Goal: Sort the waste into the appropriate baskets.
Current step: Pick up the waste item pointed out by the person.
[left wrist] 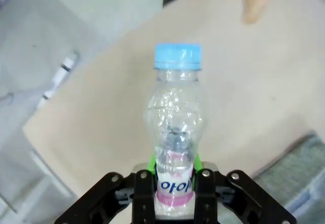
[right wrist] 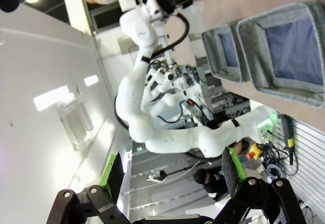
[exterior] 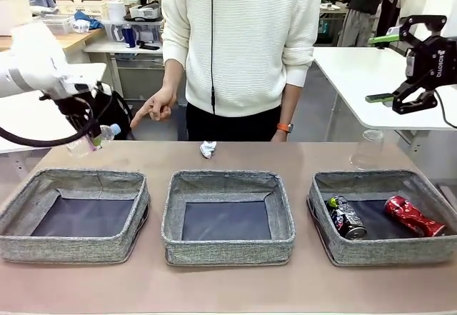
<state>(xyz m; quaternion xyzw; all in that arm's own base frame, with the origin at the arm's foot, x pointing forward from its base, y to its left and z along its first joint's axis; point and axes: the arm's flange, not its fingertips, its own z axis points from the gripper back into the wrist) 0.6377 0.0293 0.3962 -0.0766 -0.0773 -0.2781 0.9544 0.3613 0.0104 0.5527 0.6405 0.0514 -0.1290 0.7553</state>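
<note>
My left gripper point(exterior: 89, 140) is shut on the clear bottle point(exterior: 107, 133), held in the air above the far left corner of the table, behind the left basket point(exterior: 71, 247). In the left wrist view the gripper point(left wrist: 175, 186) clamps the bottle point(left wrist: 175, 117) at its pink label, blue cap pointing away. The middle basket point(exterior: 227, 251) has nothing in it. The right basket point(exterior: 389, 252) holds a dark can point(exterior: 346, 217) and a red crushed can point(exterior: 413, 215). A white paper wad point(exterior: 208, 148) and clear plastic point(exterior: 368, 151) lie on the table behind the baskets. High at the right, my right gripper point(exterior: 389, 68) point(right wrist: 172, 176) is open with nothing in it.
A person stands at the far side, one hand point(exterior: 153, 108) pointing down near the bottle; a fingertip point(left wrist: 256, 0) shows in the left wrist view. A white table point(exterior: 364, 79) stands beyond the right gripper. Bare tabletop runs in front of the baskets.
</note>
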